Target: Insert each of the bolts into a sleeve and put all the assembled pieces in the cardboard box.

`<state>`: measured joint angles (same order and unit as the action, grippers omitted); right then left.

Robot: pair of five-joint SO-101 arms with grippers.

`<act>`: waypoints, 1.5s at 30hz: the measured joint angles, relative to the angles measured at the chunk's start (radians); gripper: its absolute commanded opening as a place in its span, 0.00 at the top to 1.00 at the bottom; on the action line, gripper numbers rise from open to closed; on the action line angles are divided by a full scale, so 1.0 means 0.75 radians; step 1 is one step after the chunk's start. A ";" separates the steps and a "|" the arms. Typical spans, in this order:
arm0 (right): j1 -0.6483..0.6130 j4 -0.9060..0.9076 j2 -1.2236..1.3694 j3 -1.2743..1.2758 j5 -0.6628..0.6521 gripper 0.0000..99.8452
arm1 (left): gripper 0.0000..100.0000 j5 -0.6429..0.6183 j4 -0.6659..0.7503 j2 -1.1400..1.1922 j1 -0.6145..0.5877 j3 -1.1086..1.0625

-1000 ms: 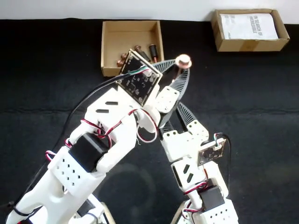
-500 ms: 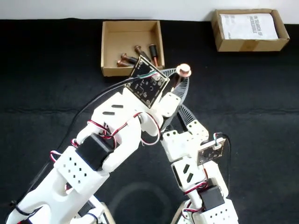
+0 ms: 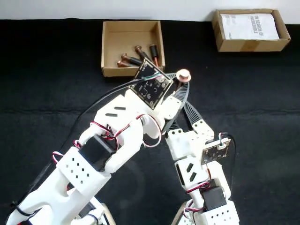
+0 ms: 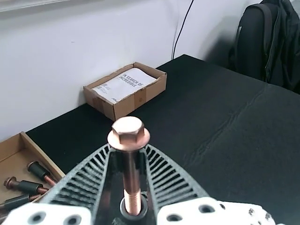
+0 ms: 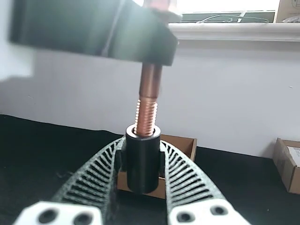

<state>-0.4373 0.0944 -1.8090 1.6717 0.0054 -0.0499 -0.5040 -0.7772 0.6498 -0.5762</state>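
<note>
- Left gripper (image 4: 128, 152): dark lattice fingers are closed against a copper bolt (image 4: 129, 138), one on each side of the shaft just under the hex head. The bolt stands upright, head uppermost.
- Right gripper (image 5: 142, 149): fingers are clamped on a black sleeve (image 5: 142, 164), pressing its sides. The sleeve is upright with its bore facing up.
- The bolt's threaded end sits in the mouth of the sleeve. The smooth shank and part of the thread are above the rim. I cannot tell how deep the tip goes inside.
- In the left wrist view the sleeve shows as a dark ring around the foot of the bolt, low between the fingers.
- In the high view the two grippers meet above the black table (image 3: 56, 103), the left one from the left side and the right one from below it. The bolt head shows as a pale disc.
- The bolt and sleeve are just beside the near right corner of the cardboard box (image 3: 117, 40), outside its rim and not over the opening.
- The cardboard box is open-topped and sits at the far edge of the table. Several assembled pieces (image 3: 136, 58) lie loose in its right half, toward the near wall.
- A second box (image 3: 248, 45) sits well apart to the right along the same far edge, with a printed sheet (image 3: 248, 26) lying flat in it.
- A white wall (image 4: 70, 47) runs behind the table. A dark bag (image 4: 269, 42) stands past the table's far corner.
</note>
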 measured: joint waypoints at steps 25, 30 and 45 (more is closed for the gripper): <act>0.010 0.076 0.000 0.000 -0.002 0.99 | 0.76 0.051 -0.710 -0.190 -0.115 -0.002; 0.020 0.076 0.000 0.000 -0.002 0.99 | 0.87 0.170 -1.154 -0.372 -0.104 0.088; 0.092 -0.025 0.266 -0.243 -0.170 0.99 | 0.99 0.180 -1.266 -1.232 -0.452 -0.413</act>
<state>-0.3682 0.0760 -1.6095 1.4891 -0.1220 0.0852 -1.4538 -1.7008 0.3107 -0.8861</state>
